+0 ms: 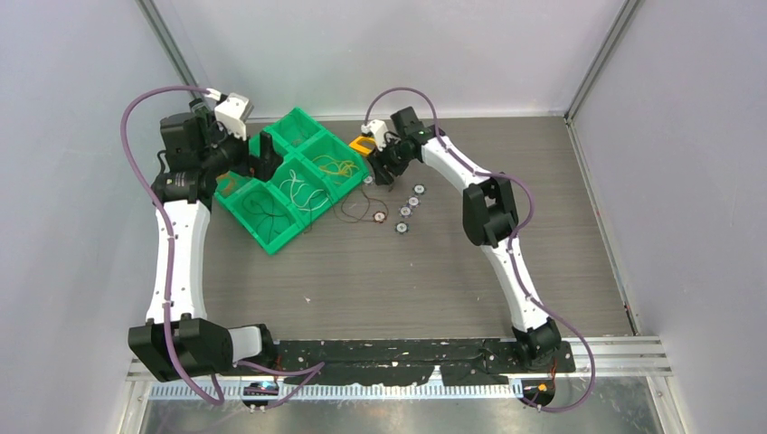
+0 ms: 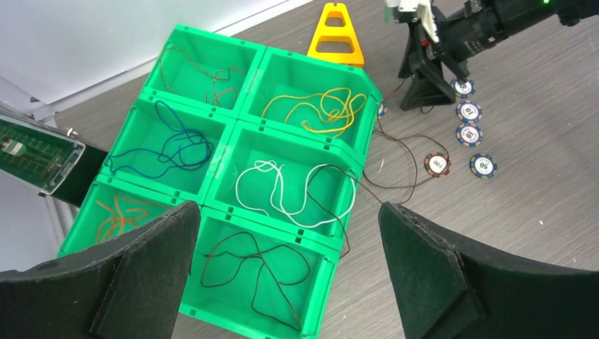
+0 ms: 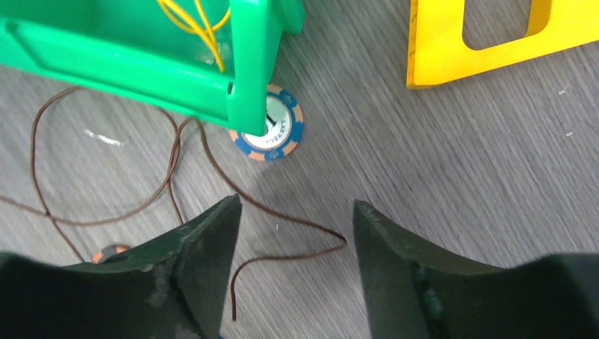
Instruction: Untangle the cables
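At the left, the left end effector [image 2: 286,208] hangs over a green tray [image 2: 212,34], fingers spread wide and holding nothing. The tray has six compartments, and each holds one loose cable: reddish-brown [image 2: 212,78], blue [image 2: 169,134] and orange [image 2: 116,212] in one column, yellow [image 2: 318,106], white [image 2: 265,164] and dark brown [image 2: 244,254] in the other. To the tray's right, a brown cable [image 3: 289,217] loops across the bench beside several poker chips [image 2: 438,164]. The right end effector [image 3: 297,205] is low over this cable's free end, fingers apart and gripping nothing. A yellow triangular stand [image 2: 337,35] sits just beside the tray.
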Controlling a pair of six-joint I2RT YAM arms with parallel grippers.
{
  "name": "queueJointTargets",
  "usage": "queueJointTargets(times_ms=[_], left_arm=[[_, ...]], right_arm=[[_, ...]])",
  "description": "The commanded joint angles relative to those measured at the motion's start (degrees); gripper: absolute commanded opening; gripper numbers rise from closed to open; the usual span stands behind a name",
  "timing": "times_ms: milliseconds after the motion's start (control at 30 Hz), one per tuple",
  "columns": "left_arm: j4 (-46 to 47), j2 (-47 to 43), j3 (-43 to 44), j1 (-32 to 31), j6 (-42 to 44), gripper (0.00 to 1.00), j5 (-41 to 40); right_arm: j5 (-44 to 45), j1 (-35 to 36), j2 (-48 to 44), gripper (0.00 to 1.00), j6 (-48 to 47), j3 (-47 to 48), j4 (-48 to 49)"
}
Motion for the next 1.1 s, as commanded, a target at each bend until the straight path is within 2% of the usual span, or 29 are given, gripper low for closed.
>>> queueJointTargets(times_ms=[0, 33, 67, 133, 167, 300, 433, 700, 900, 1067], left_arm=[[-0.7, -1.4, 1.6, 0.2, 0.7, 0.99, 2.0], [-0.8, -1.4, 1.4, 0.2, 0.7, 1.0, 2.1], [-0.8, -1.4, 1.2, 0.2, 0.5, 1.0, 2.2], [-2.2, -0.5, 1.7, 0.2, 0.3, 1.0, 3.3], [-3.4, -0.1, 2.4, 0.2, 0.9, 1.0, 4.3], [-4.7, 0.2, 2.4, 0.2, 2.4, 1.0, 6.5], [-4.2, 0.7, 2.5, -0.4, 1.9, 0.99, 8.1], [2.2, -0.5, -0.1, -3.9, 0.3, 0.99, 9.0], [6.9, -1.7, -3.3, -4.0, -0.8, 1.0, 10.8], [6.7, -2.2, -5.4, -4.1, 0.9, 1.0, 13.1]], right_arm=[[5.3, 2.0, -0.5, 0.48, -3.1, 4.0, 3.5], [5.3, 2.1, -0.7, 0.41, -3.7, 3.2, 3.5], [5.3, 2.2, -1.6, 0.27, -4.1, 2.8, 3.1], [4.8, 2.1, -3.9, 0.09, -5.4, 1.2, 1.1], [3.6, 2.1, -5.2, 0.06, -6.4, 0.4, 0.0], [-4.7, 0.9, -17.0, 0.05, -5.8, -5.2, -5.1], [-11.7, 0.4, -34.8, 0.05, -3.9, -13.0, -6.0], [-15.8, 0.3, -54.9, 0.06, 5.4, -20.2, -1.8], [-11.9, 0.3, -64.8, 0.05, 10.8, -27.1, 8.4], [-10.8, 0.3, -65.2, 0.06, 11.7, -31.7, 7.9]])
